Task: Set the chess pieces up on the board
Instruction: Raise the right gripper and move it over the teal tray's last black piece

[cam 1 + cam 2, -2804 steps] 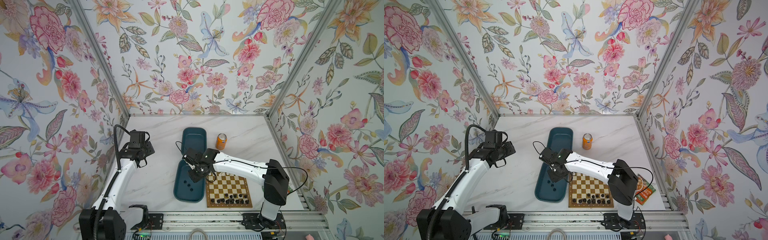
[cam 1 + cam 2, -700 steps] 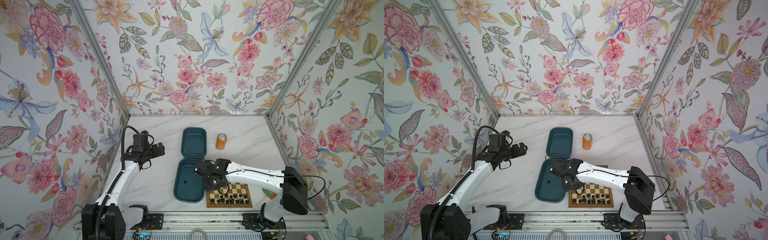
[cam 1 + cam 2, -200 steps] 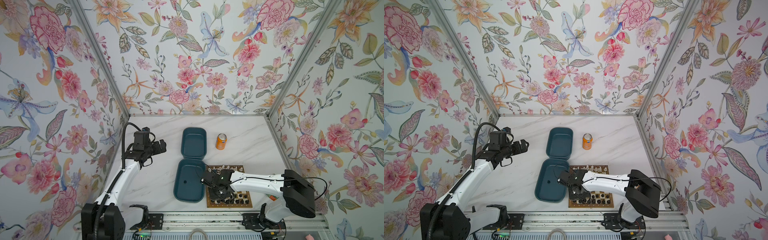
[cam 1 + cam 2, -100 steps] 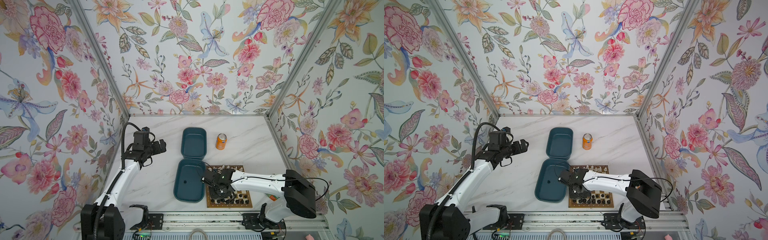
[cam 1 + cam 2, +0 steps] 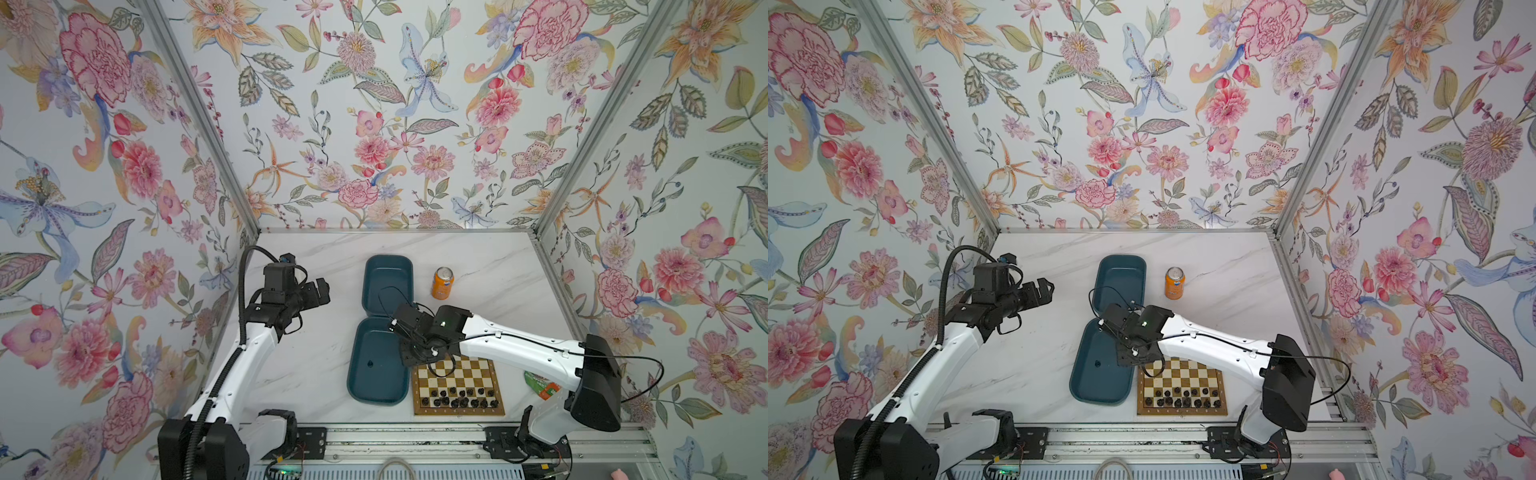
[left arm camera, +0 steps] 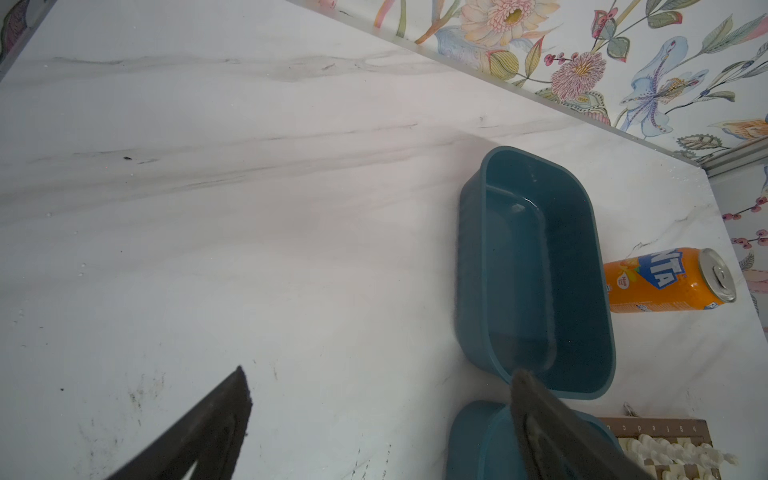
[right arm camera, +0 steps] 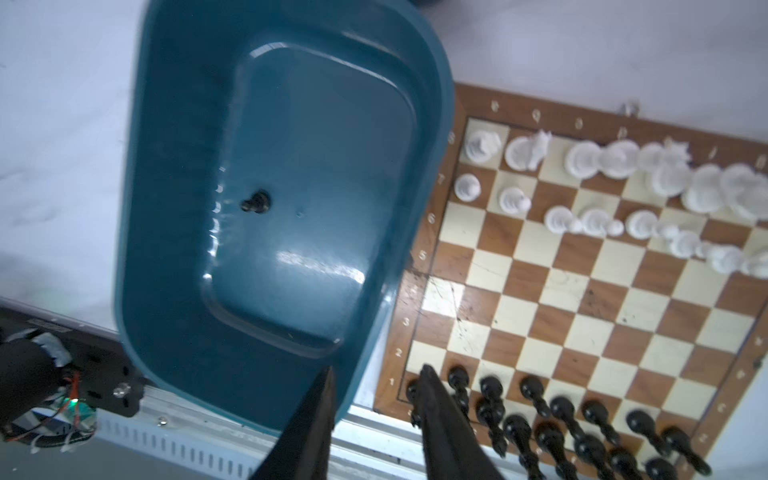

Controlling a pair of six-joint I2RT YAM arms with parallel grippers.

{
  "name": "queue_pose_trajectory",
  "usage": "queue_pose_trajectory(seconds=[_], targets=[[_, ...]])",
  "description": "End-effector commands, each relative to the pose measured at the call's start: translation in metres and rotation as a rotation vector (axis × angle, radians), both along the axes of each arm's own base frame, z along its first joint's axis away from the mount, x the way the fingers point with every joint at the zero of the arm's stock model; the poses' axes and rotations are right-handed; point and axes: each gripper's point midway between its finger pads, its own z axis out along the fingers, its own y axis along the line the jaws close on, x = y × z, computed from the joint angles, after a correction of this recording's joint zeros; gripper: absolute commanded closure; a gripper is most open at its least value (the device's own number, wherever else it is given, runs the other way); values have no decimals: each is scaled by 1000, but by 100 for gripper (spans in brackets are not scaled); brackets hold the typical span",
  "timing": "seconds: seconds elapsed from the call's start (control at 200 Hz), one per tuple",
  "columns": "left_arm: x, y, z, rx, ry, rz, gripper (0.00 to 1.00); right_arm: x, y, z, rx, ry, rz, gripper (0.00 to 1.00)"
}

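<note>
Board corner: right gripper hovering empty.
Its jaws are standing partly spread; left gripper is gaping wide.

The board's middle ranks lie bare, passable between the black pieces on its 2 near rows and the white pieces crowding its far rows. 2 teal trays block its left, the nearer against its edge; a Fanta can stands beyond its far edge.

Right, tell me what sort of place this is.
Probably a robot test booth rather than a home: floral wallpaper panels held in bare aluminium corner posts, a white marble-look tabletop, and two white-and-black robot arms bolted to a metal rail at its front edge.
</note>
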Motion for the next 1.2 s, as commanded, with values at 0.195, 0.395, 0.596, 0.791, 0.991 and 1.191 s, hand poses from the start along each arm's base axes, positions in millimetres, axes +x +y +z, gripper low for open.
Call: queue_pose_trajectory(seconds=[0.195,0.395,0.596,0.791,0.991,1.191], targets=[[-22,25,-29,-8,70,71,1,15,45,-23,-88,29,178,63],[-24,36,-33,-34,72,111,2,14,67,-47,-114,66,251,65],[-24,37,-32,-38,72,117,2,9,83,-63,-105,108,292,68],[-22,39,-31,-41,71,126,2,3,93,-75,-89,140,308,69],[-22,40,-27,-39,66,134,2,-1,98,-87,-78,167,320,72],[-24,41,-26,-35,65,138,2,-3,98,-97,-83,179,327,74]])
